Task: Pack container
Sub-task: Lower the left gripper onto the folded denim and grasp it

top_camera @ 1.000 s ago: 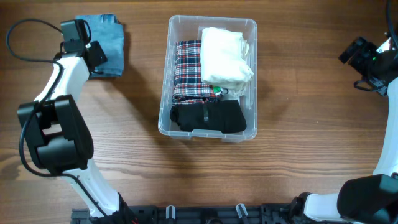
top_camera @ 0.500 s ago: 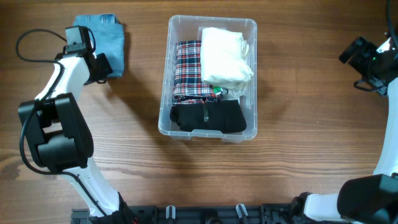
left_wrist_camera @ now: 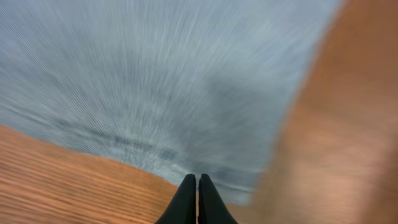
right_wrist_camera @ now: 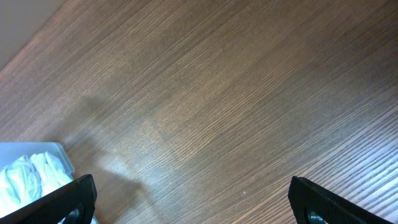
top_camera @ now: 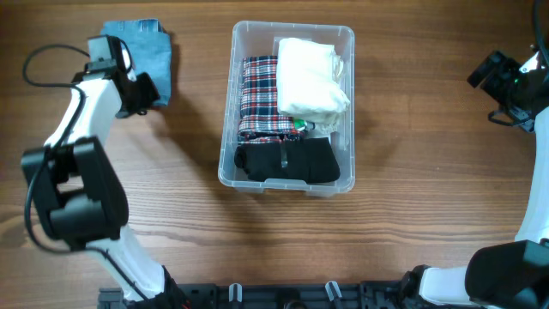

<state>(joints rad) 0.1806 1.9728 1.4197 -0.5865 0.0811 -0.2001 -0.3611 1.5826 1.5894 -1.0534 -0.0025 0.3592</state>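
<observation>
My left pincer (left_wrist_camera: 198, 182) is pressed tight together, and I can see nothing between its tips. The tips sit low, right at the near edge of the blue cloth (left_wrist_camera: 155, 81). The picture from that wrist is smeared, so I cannot tell if they touch the cloth or the wood. From above, the blue cloth lies folded near the far left corner of the wooden table (top_camera: 412, 172), with the left arm reaching over it. I think the pincer is down there because this cloth is the last thing left to pack. It is the only cloth I see outside the box.

Next along, in the middle of the table, is the container (top_camera: 292, 27). It stands flat with its open top up, well apart from the blue cloth. It is see-through, so I can look right in. A checked cloth (top_camera: 259, 94) lies along its left side and a white cloth (top_camera: 309, 77) is bunched at the far right. A black cloth (top_camera: 287, 161) lies across the near end. They are folded small and laid side by side, I guess to save room.

Far right, my right pincer (right_wrist_camera: 193, 199) is spread wide and holds nothing. It hangs over bare wood beside the container. I think it is parked there to keep out of the way.
</observation>
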